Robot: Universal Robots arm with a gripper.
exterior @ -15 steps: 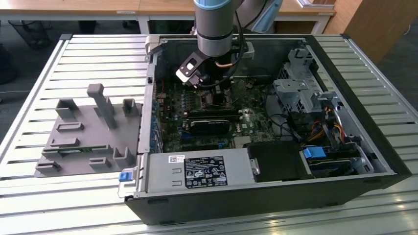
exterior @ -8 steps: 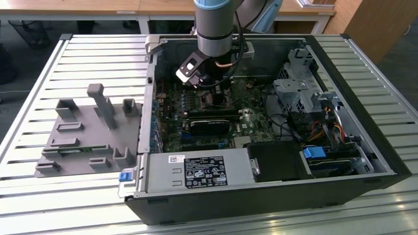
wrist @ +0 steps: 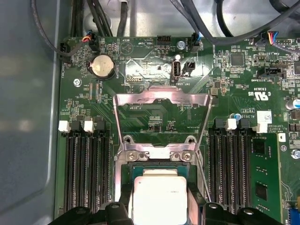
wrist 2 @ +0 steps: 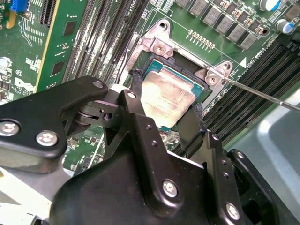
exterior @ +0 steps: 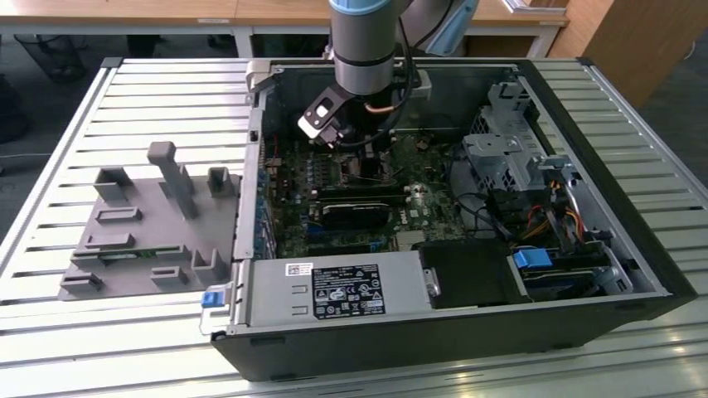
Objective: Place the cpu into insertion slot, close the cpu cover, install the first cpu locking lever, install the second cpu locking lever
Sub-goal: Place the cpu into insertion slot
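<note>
The cpu (wrist 2: 166, 96), a silvery square chip, lies low in the insertion slot (wrist 2: 183, 67) on the green board. My gripper (wrist 2: 166, 102) straddles it, one black finger (wrist 2: 136, 96) against each of two opposite edges, so it looks shut on the chip. In the first wrist view the cpu (wrist: 158, 197) sits between the same fingers. The cpu cover (wrist: 161, 98) stands hinged up and open beyond the slot, its window showing the board behind. A thin wire locking lever (wrist 2: 262, 93) sticks out raised beside the slot. In the exterior view the gripper (exterior: 366, 148) hangs inside the open computer case.
Black memory slots (wrist: 86, 168) flank the socket on both sides. A grey power-supply box (exterior: 332, 290) fills the case's near edge, and a drive cage (exterior: 509, 157) with cables sits toward the exterior view's right. A grey parts fixture (exterior: 144, 224) rests on the slatted table.
</note>
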